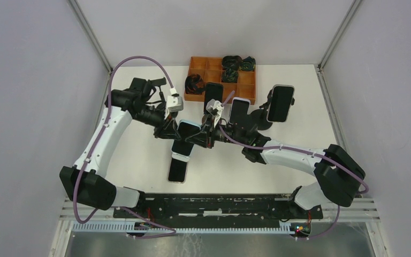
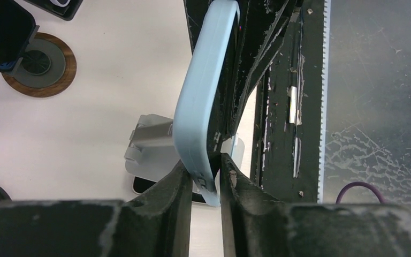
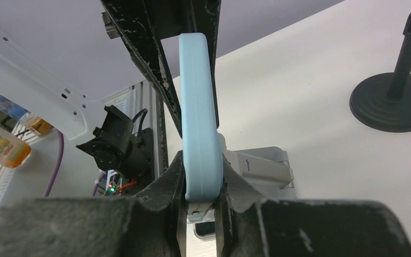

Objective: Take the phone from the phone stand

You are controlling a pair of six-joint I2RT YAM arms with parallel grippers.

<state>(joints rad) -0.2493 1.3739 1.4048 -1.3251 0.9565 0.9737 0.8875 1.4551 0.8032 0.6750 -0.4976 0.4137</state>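
phone (image 2: 195,107), blue-cased, edge-up, seemingly lifted just off grey phone stand (image 2: 150,152) | left claw (image 2: 206,166) clamped narrow on one end | right claw (image 3: 202,160) clamped on the other (two-sided hold steadies it, likely handover)

Wore white shells (image 1: 104,134) over black joints (image 1: 88,187); trailed purple cables (image 1: 138,57); ended in black fingers (image 2: 163,214), scuffed and chipped pale; sat on a black base rail (image 1: 219,206).

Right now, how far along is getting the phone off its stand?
Done: the left end effector and right end effector both clamp the blue-cased phone. In hand: it is held over the silver stand; whether it is fully free is unclear. Left: carry it clear and set it down.
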